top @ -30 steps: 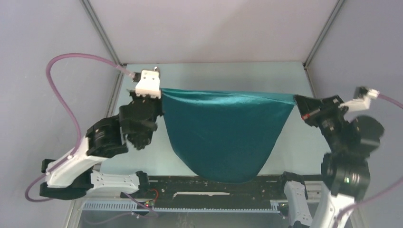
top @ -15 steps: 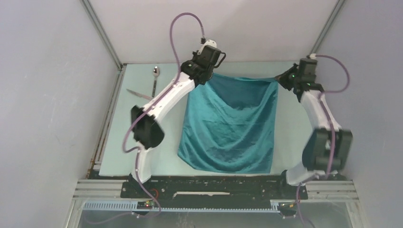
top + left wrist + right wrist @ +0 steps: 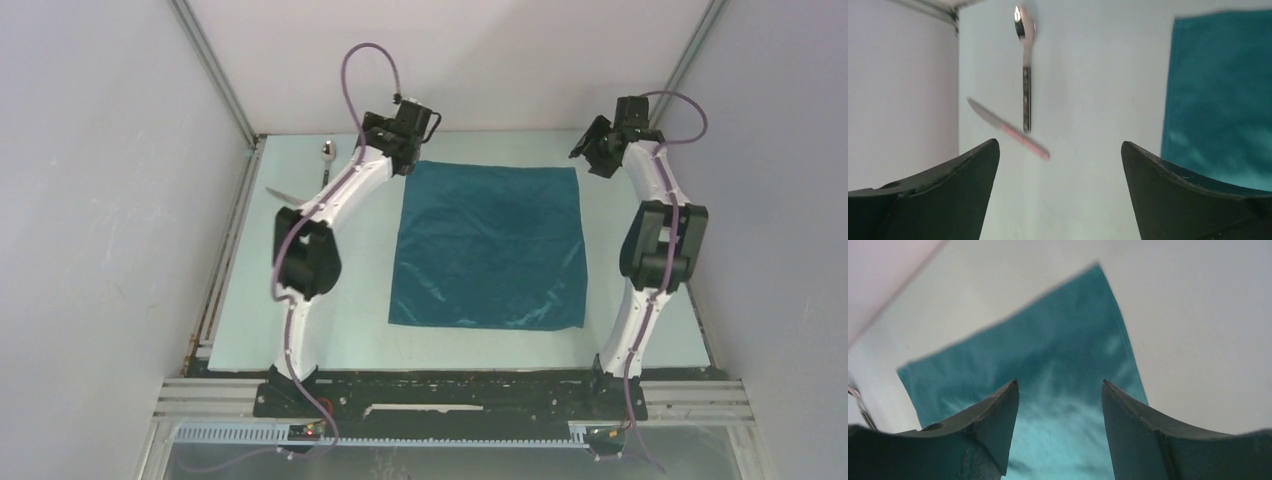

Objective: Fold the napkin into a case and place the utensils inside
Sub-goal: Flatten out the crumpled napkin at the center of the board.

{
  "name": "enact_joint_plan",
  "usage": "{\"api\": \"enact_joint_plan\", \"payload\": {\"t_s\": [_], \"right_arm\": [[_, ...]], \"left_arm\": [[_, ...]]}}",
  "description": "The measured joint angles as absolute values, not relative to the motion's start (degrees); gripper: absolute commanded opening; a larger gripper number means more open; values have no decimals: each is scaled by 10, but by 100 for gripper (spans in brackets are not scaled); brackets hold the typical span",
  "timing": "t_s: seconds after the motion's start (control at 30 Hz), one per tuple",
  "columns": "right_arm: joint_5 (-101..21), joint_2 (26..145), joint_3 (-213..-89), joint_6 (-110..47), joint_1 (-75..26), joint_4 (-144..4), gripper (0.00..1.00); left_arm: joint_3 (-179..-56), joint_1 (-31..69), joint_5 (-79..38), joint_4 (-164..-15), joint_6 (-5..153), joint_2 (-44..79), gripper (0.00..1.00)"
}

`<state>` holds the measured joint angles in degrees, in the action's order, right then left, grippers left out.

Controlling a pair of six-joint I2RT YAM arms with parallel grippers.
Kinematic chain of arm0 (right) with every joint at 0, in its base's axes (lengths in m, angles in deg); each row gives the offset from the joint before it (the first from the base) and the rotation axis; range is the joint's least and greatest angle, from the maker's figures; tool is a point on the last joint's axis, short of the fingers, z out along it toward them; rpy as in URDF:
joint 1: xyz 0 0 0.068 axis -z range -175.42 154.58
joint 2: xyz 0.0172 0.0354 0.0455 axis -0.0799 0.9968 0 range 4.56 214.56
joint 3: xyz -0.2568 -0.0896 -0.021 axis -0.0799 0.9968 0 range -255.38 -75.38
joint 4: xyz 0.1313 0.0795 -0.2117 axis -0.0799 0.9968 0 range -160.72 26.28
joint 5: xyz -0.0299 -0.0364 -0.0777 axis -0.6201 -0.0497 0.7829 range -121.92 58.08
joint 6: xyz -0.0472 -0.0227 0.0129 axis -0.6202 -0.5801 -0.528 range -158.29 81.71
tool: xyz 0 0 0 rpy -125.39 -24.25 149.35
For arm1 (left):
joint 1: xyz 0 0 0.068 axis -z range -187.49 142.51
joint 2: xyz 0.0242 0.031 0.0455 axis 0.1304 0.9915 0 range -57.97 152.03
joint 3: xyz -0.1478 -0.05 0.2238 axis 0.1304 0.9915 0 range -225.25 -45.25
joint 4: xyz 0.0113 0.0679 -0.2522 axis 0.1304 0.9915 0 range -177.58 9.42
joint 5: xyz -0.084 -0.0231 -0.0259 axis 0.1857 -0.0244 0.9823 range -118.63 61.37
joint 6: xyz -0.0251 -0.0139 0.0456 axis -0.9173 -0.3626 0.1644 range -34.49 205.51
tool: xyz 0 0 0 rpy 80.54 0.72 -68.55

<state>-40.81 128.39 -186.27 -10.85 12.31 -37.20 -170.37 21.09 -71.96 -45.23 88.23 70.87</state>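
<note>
Currently: plain teal square cloth napkin [image 3: 487,245] lies spread flat mid-table, unfolded; first fold not yet begun.
Left gripper [image 3: 1058,147]: jaws wide apart, empty, near the napkin's far left corner.
Right gripper [image 3: 1060,385]: jaws apart, empty, near the far right corner.
Utensils: shiny metal spoon [image 3: 1025,75] and slim silver knife [image 3: 1008,132] lie on the pale table [image 3: 330,310], left of the cloth.
Next, likely: pinch two corners of one edge and carry them across.

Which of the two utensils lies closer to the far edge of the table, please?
The spoon: its bowl nearly reaches the far edge, while the knife lies slanted farther forward, by the end of the spoon's handle.
</note>
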Motion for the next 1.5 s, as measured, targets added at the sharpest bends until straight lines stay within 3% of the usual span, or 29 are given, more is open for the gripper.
{"api": "enact_joint_plan", "payload": {"t_s": [0.23, 0.4, 0.53, 0.7, 0.93, 1.17, 1.27, 1.5], "right_arm": [[-383, 1047, -1614, -141, 60, -354, 70], [-365, 958, -1457, -135, 40, -346, 78], [-387, 857, -1297, -106, 130, -349, 99], [-440, 708, -1146, -79, 266, -356, 100], [-516, 699, -1080, -71, 239, -367, 99], [-521, 721, -1078, -60, 199, -384, 90], [-522, 722, -1078, -56, 183, -391, 90], [-518, 746, -1156, -36, 27, -406, 95]], "left_arm": [[-1374, 212, -545, -459, 697, 401, 100], [-1169, 218, -380, -545, 609, 288, 100], [-1056, 259, -267, -610, 538, 281, 100], [-998, 313, -217, -675, 488, 280, 100], [-955, 313, -193, -717, 453, 237, 100], [-954, 313, -192, -731, 449, 176, 100], [-954, 313, -194, -731, 449, 157, 100], [-954, 313, -194, -731, 449, 138, 100]]}}
